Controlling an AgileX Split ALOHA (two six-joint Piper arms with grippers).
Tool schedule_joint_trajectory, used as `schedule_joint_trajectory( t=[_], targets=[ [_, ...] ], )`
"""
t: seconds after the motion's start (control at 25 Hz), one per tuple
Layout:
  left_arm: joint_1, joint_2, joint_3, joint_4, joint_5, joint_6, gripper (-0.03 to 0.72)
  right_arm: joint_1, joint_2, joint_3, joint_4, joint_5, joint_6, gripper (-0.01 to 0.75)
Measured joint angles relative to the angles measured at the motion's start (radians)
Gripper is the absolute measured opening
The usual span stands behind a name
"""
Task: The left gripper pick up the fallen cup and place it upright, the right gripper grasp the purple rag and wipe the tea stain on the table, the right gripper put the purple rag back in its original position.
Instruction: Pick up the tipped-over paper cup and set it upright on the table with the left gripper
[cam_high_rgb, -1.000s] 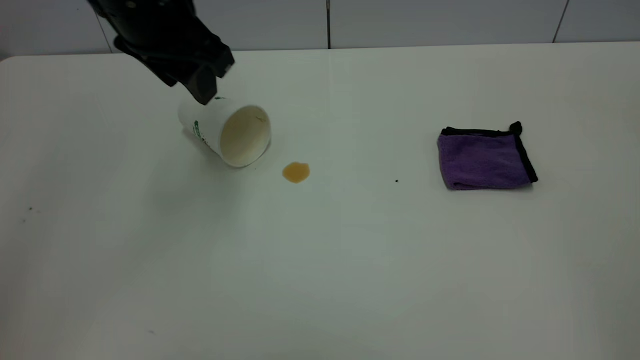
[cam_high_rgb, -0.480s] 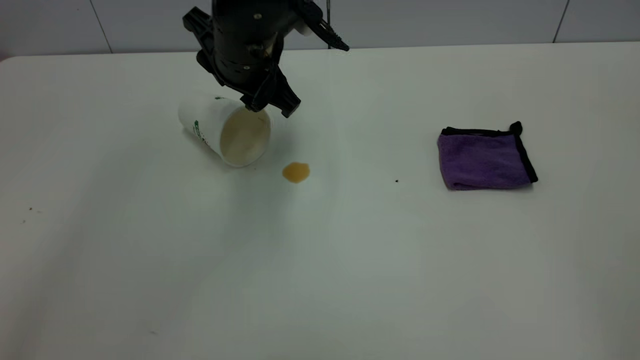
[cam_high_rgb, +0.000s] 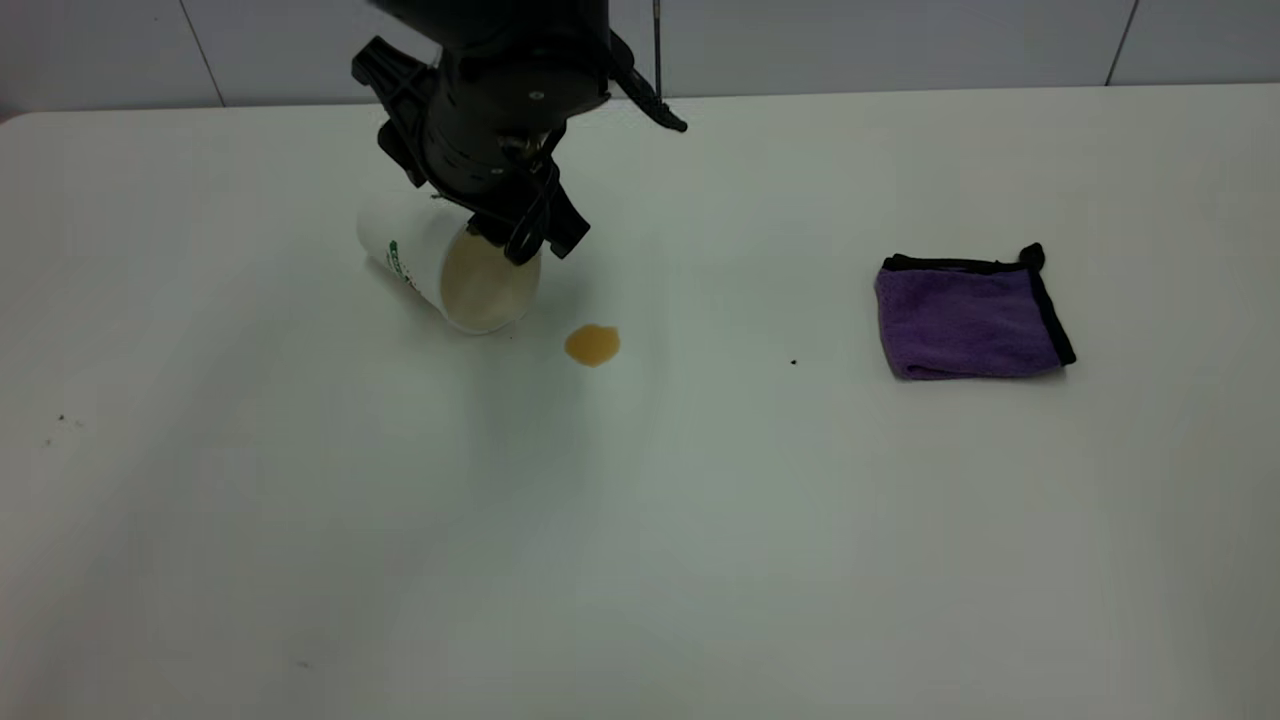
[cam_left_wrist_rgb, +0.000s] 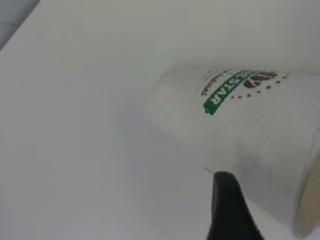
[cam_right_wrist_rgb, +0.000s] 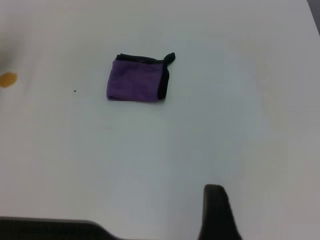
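Dropped lower over the rim since a half-second before: the left gripper (cam_high_rgb: 535, 240), jaws spread open, nothing held. Still fallen on the desk (cam_high_rgb: 640, 520) — the cup (cam_high_rgb: 450, 270). Unwiped, the tea stain (cam_high_rgb: 592, 344); untouched, the purple rag (cam_high_rgb: 968, 318). All steps remaining.

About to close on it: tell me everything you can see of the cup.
The cup is white textured paper with a green "STAR" band and a cream-stained inside. It lies on its side on the table, mouth toward the tea stain, which is apart from it. The left end effector is at its rim; contact is unclear.
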Motion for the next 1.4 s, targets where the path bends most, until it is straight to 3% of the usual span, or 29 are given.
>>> schedule_joint_trajectory(
  t=[1.4],
  targets=[
    [0.0,0.118,-0.002,0.206,0.025,-0.091,0.47,0.0,0.0,0.0,0.001,0.0,0.0,0.533]
  ],
)
